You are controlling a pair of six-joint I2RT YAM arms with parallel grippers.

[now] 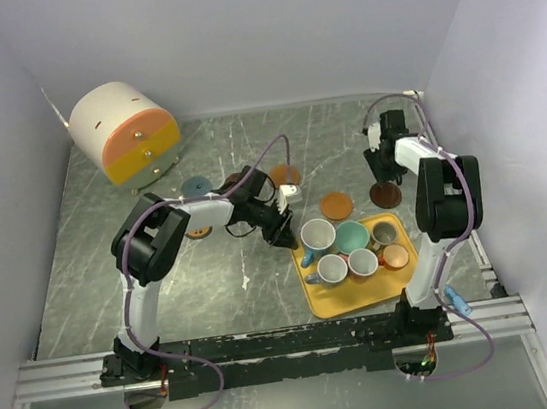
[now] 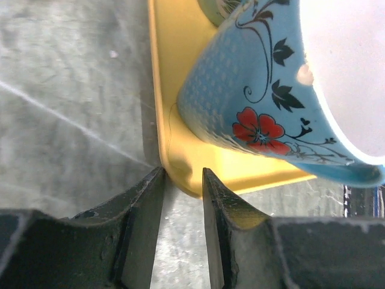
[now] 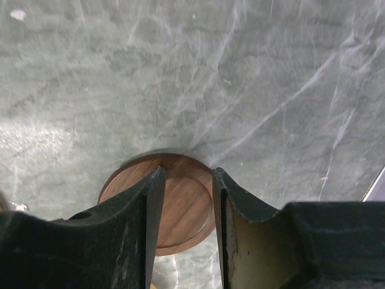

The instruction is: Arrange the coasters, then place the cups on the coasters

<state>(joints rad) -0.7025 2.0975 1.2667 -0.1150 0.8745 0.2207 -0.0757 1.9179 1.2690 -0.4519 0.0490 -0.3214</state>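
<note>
Six cups stand on the yellow tray (image 1: 319, 304): blue cup (image 1: 316, 235), teal (image 1: 351, 237), olive-brown (image 1: 386, 233), grey (image 1: 333, 269), reddish (image 1: 363, 262) and orange (image 1: 395, 255). Six coasters lie on the table (image 1: 112, 276), three of them partly under the left arm. The left gripper (image 2: 182, 171) is narrow at the tray's corner, beside the blue cup; I cannot tell if it pinches the tray. The right gripper (image 3: 187, 171) hangs narrowly parted over the dark brown coaster (image 3: 183, 211).

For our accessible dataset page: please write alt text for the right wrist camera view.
The right gripper, its dark fingers slightly apart, is poised over a round brown wooden coaster lying flat on the grey marbled table. The coaster is wider than the gap.
</note>
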